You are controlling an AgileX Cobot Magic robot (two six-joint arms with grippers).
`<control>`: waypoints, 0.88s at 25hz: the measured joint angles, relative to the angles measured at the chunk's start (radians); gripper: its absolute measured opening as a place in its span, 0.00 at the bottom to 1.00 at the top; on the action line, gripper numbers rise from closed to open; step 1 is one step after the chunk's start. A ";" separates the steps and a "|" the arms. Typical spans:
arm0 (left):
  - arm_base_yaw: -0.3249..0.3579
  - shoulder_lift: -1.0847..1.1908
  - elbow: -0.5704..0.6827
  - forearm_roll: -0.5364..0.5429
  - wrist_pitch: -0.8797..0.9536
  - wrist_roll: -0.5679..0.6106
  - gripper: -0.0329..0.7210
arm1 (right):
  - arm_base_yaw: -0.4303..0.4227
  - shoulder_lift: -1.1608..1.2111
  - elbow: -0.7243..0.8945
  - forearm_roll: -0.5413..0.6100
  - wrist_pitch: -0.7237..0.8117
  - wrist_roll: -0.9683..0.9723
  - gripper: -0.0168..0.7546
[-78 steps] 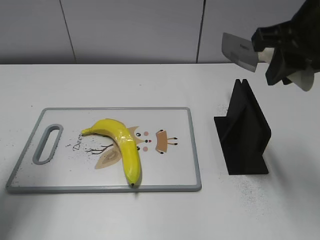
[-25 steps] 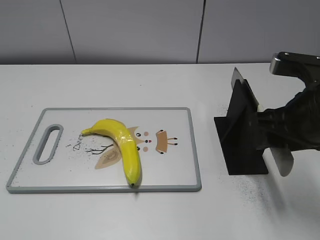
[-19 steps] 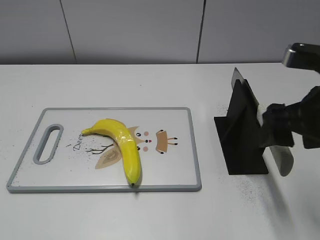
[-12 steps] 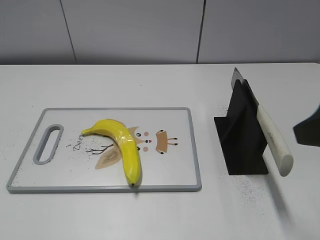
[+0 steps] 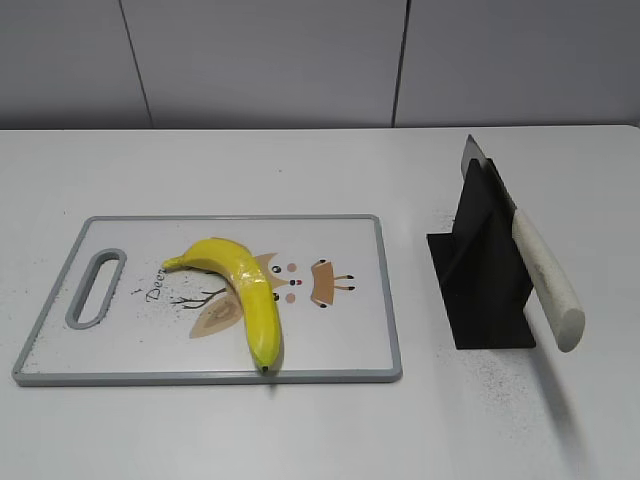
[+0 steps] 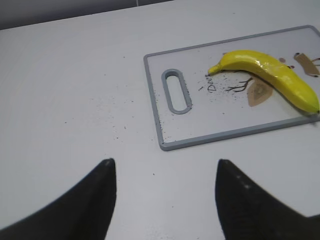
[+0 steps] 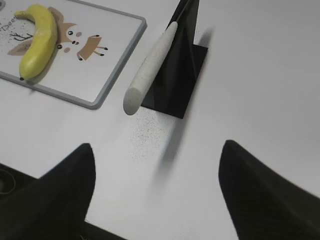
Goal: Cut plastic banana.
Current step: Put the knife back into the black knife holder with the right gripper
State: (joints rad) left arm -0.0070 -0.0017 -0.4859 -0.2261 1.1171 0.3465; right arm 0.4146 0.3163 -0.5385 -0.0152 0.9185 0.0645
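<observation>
The right gripper (image 7: 155, 192) is wide open and holds nothing; its 2 dark fingers (image 7: 55, 185) hang above the bare white table (image 7: 260, 75). The left gripper (image 6: 165, 200) is also spread open and empty, over the table near the cutting board (image 6: 165, 135). Just ahead of the right gripper, the knife (image 7: 150, 67) sits in the black holder (image 7: 182, 75), with its pale handle tilted outward. The banana (image 5: 245, 290) lies whole on the cutting board, well apart from the knife.
</observation>
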 joint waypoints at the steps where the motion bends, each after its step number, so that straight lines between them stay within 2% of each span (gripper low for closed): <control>1: -0.018 0.000 0.000 0.000 -0.001 0.000 0.82 | 0.000 -0.035 0.005 0.000 0.011 0.000 0.78; 5: -0.051 0.000 0.000 0.011 -0.001 -0.026 0.82 | 0.000 -0.158 0.008 0.000 0.029 -0.002 0.77; 10: -0.013 0.000 0.000 0.082 -0.004 -0.134 0.82 | 0.000 -0.246 0.022 -0.005 0.139 -0.002 0.77; 14: 0.016 0.000 0.000 0.087 -0.005 -0.147 0.82 | 0.000 -0.297 0.038 -0.006 0.136 -0.002 0.77; 22: 0.016 0.000 0.000 0.087 -0.008 -0.151 0.82 | 0.000 -0.321 0.038 -0.007 0.135 -0.002 0.77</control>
State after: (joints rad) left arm 0.0087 -0.0017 -0.4859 -0.1393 1.1087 0.1958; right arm 0.4146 -0.0050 -0.5007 -0.0222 1.0532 0.0627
